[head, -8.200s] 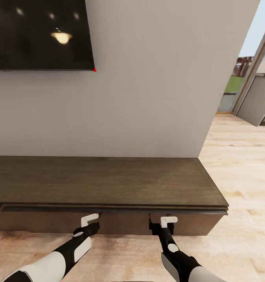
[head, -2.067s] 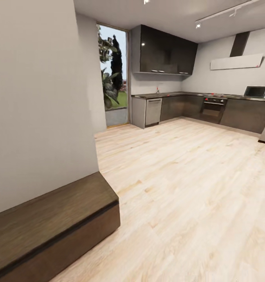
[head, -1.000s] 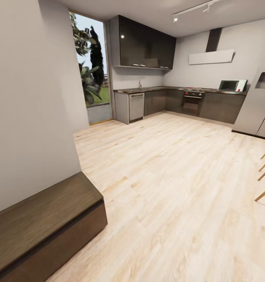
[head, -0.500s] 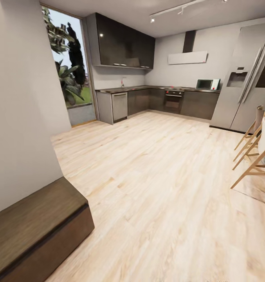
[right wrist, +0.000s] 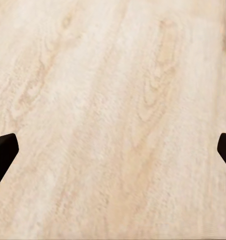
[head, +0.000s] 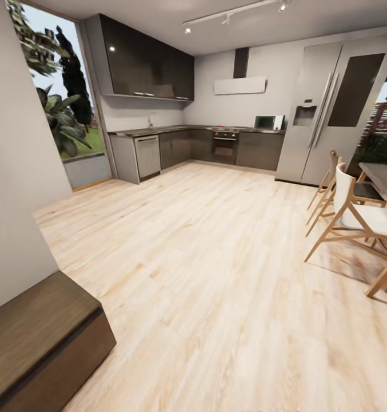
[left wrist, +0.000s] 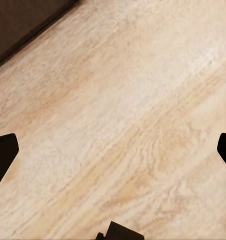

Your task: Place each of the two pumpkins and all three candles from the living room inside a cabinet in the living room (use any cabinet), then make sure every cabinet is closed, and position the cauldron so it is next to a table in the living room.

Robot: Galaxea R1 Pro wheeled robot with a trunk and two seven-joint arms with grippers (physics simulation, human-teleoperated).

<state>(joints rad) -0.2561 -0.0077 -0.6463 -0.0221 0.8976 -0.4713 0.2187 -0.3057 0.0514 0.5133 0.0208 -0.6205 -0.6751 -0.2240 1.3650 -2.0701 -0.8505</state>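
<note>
Cabinet (head: 42, 337) at lower left, kitchen ahead; left gripper (left wrist: 113, 150) and right gripper (right wrist: 113, 150) spread wide, empty. Risk: base clipping the chairs (head: 353, 220).

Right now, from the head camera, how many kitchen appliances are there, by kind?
fridge: 1
microwave: 1
oven: 1
dishwasher: 1
hood: 1
Total: 5
</note>
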